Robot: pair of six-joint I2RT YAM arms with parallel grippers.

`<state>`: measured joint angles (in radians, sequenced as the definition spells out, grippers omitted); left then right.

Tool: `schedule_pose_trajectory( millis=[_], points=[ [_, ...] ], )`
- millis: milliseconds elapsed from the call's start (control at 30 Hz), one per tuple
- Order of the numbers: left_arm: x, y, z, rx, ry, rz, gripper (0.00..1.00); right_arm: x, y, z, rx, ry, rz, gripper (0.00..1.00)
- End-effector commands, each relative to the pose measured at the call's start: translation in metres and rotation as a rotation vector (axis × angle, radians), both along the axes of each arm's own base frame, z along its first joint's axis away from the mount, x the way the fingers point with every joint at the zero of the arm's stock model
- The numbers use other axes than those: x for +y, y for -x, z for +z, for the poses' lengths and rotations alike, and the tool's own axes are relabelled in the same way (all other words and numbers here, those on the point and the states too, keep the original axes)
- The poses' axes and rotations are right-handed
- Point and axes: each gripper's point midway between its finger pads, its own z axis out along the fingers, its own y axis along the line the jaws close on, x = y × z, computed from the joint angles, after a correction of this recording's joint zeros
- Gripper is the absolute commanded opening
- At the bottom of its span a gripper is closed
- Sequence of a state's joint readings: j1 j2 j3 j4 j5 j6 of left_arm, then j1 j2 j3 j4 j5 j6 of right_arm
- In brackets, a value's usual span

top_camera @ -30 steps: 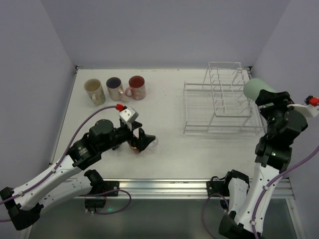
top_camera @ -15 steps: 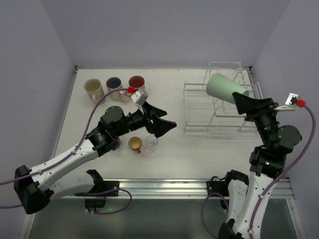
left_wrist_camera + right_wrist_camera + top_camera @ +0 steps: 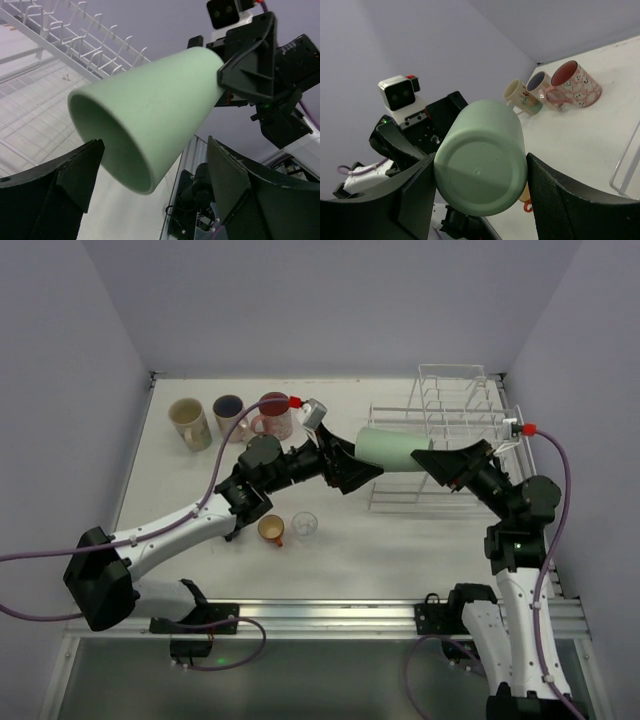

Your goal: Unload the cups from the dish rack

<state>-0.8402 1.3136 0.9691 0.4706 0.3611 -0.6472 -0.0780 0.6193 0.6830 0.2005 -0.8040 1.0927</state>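
The green tumbler [image 3: 392, 450] hangs sideways in the air between the arms, over the left edge of the white wire dish rack [image 3: 470, 475]. My right gripper [image 3: 440, 462] is shut on its base end [image 3: 480, 170]. My left gripper [image 3: 352, 470] is open, its fingers [image 3: 65, 175] spread on either side just below the tumbler's open mouth [image 3: 120, 130], not touching it. On the table stand a beige mug [image 3: 188, 422], a mug with a dark blue inside [image 3: 230, 415], a pink mug [image 3: 272, 417], an orange cup [image 3: 270, 530] and a clear glass [image 3: 305, 525]. No cup shows in the rack.
The three mugs also show in the right wrist view, the pink one [image 3: 575, 85] nearest. The rack's tall dividers [image 3: 450, 405] stand at the back right. Purple walls close in the table on three sides.
My right arm swung the green tumbler left from over the rack's right side to over its left edge. My left arm rose from the orange cup and glass and reached right, open, to the tumbler's mouth.
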Motion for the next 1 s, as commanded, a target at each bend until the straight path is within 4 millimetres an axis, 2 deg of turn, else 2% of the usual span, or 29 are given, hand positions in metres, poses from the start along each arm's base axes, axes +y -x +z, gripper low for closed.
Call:
schedule_pose_trajectory(
  millis=[0,67,100,167,200,233,267,300,333,367,400,433,467,500,533,567,633,667,700,767,800,900,967],
  points=[
    [0.003,-0.002,0.048,-0.107,0.125,0.023,0.88,0.012,0.004,-0.004,-0.012,-0.015,0.070,0.23],
    [0.005,-0.003,0.050,-0.113,0.128,0.033,0.80,0.014,-0.001,-0.015,0.016,-0.015,0.079,0.23],
    [0.005,-0.002,0.051,-0.122,0.129,0.031,0.59,0.017,-0.002,-0.017,0.015,-0.017,0.089,0.23],
    [0.007,-0.005,0.050,-0.119,0.120,0.050,0.32,0.024,-0.005,-0.024,0.037,-0.021,0.107,0.24],
    [0.011,-0.006,0.053,-0.130,0.116,0.070,0.11,0.025,-0.006,-0.027,0.043,-0.020,0.107,0.27],
    [0.013,-0.008,0.053,-0.133,0.105,0.089,0.04,0.026,-0.008,-0.027,0.042,-0.013,0.106,0.33],
    [0.017,-0.018,0.043,-0.106,0.054,0.147,0.00,0.028,-0.007,-0.028,0.041,-0.008,0.116,0.51],
    [0.023,-0.024,0.052,-0.142,0.024,0.197,0.00,0.029,-0.010,-0.031,0.054,-0.004,0.110,0.62],
    [0.029,-0.032,0.051,-0.143,-0.010,0.246,0.00,0.029,-0.010,-0.031,0.039,0.013,0.105,0.71],
    [0.039,-0.046,0.034,-0.111,-0.104,0.338,0.00,0.031,-0.010,-0.031,0.034,0.025,0.104,0.77],
    [0.047,-0.056,0.047,-0.154,-0.151,0.396,0.00,0.029,-0.013,-0.035,0.056,0.035,0.076,0.88],
    [0.056,-0.068,0.043,-0.143,-0.208,0.468,0.00,0.027,-0.014,-0.034,0.027,0.070,0.055,0.92],
    [0.071,-0.079,0.019,-0.099,-0.344,0.547,0.00,0.028,-0.013,-0.035,0.022,0.090,0.043,0.94],
    [0.074,-0.093,0.024,-0.118,-0.402,0.588,0.00,0.026,-0.014,-0.040,0.045,0.109,0.022,0.98],
    [0.079,-0.102,0.018,-0.107,-0.454,0.618,0.00,0.022,-0.015,-0.037,0.011,0.136,-0.017,0.99],
    [0.080,-0.116,0.001,-0.076,-0.547,0.621,0.00,0.022,-0.014,-0.038,0.007,0.147,-0.023,0.99],
    [0.078,-0.130,-0.018,-0.041,-0.624,0.603,0.00,0.021,-0.012,-0.038,-0.008,0.175,-0.037,0.99],
    [0.079,-0.135,-0.035,-0.010,-0.685,0.587,0.00,0.021,-0.010,-0.037,-0.013,0.184,-0.038,0.99],
    [0.076,-0.153,-0.053,0.023,-0.734,0.591,0.00,0.021,-0.009,-0.040,-0.007,0.196,-0.038,0.99],
    [0.078,-0.166,-0.079,0.062,-0.817,0.590,0.00,0.022,-0.006,-0.037,-0.041,0.222,-0.040,0.99],
    [0.077,-0.181,-0.097,0.083,-0.862,0.602,0.00,0.021,-0.005,-0.044,-0.016,0.236,-0.038,0.99],
    [0.083,-0.205,-0.128,0.120,-0.944,0.628,0.00,0.022,0.000,-0.047,-0.033,0.272,-0.029,0.99],
    [0.084,-0.214,-0.138,0.126,-0.968,0.637,0.00,0.023,0.001,-0.049,-0.046,0.296,-0.028,0.99]
  ],
)
